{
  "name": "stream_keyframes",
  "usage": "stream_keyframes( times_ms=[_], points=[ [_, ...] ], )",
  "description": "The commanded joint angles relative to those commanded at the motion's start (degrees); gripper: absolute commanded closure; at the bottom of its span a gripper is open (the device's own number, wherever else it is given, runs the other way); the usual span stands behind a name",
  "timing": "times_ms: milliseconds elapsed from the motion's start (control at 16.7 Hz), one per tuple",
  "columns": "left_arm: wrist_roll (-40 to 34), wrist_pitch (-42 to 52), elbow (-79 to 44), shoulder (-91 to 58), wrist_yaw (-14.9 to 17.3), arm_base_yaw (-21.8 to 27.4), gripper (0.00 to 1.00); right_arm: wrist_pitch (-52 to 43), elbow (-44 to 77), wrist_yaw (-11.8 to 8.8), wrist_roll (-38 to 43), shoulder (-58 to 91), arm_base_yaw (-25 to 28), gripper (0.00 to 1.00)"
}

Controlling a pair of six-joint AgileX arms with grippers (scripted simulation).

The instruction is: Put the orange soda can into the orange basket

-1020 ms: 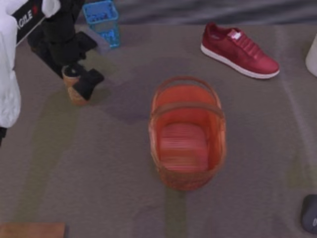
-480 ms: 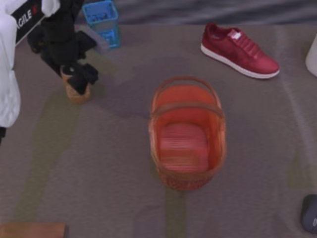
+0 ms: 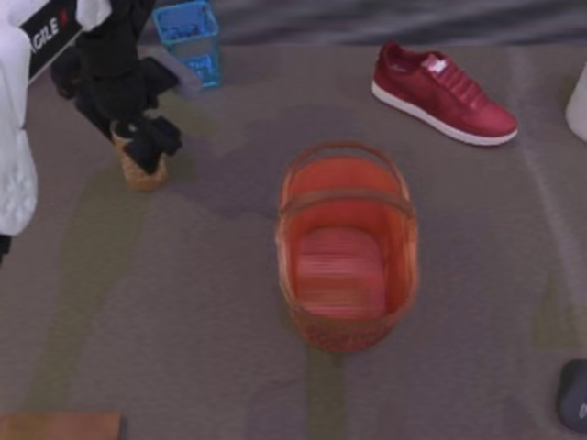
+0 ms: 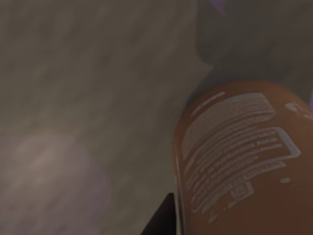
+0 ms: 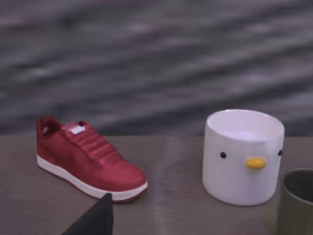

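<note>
Cylindrical orange soda can (image 3: 139, 170), woven oval orange basket (image 3: 347, 247)

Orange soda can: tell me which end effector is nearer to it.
Left. The left end effector is down on the orange soda can at the table's left. The right end effector is outside the top view, facing the red shoe.

A red sneaker (image 3: 444, 92) with a white sole lies at the upper right of the top view, a small blue square basket (image 3: 191, 38) at upper left. A white chick-faced cup (image 5: 243, 155) stands beside a dark green mug (image 5: 296, 201) in the right wrist view.
</note>
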State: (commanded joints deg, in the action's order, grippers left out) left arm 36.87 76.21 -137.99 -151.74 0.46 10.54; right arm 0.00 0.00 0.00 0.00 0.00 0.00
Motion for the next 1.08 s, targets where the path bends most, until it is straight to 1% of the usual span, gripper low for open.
stream_keyframes(
  times_ms=[420, 480, 600, 720, 840, 960, 1080],
  points=[
    [0.09, 0.0, -0.01, -0.01, -0.02, 0.16, 1.0, 0.0, 0.0, 0.0, 0.0, 0.0, 0.0, 0.0],
    [-0.13, -0.54, 0.26, 0.1, 0.32, 0.11, 1.0, 0.0, 0.0, 0.0, 0.0, 0.0, 0.0, 0.0],
    [-1.2, -3.32, 1.6, 0.69, 2.04, -0.11, 1.0, 0.0, 0.0, 0.0, 0.0, 0.0, 0.0, 0.0],
    [-3.03, -8.57, 4.0, 1.79, 5.12, -0.37, 1.0, 0.0, 0.0, 0.0, 0.0, 0.0, 0.0, 0.0],
    [-5.49, -16.37, 7.43, 3.53, 9.35, -0.58, 1.0, 0.0, 0.0, 0.0, 0.0, 0.0, 0.0, 0.0],
    [-8.38, -26.42, 11.66, 5.88, 14.42, -0.72, 1.0, 0.0, 0.0, 0.0, 0.0, 0.0, 0.0, 0.0],
    [-11.6, -38.61, 16.59, 8.83, 20.2, -0.73, 1.0, 0.0, 0.0, 0.0, 0.0, 0.0, 0.0, 0.0]
  ],
)
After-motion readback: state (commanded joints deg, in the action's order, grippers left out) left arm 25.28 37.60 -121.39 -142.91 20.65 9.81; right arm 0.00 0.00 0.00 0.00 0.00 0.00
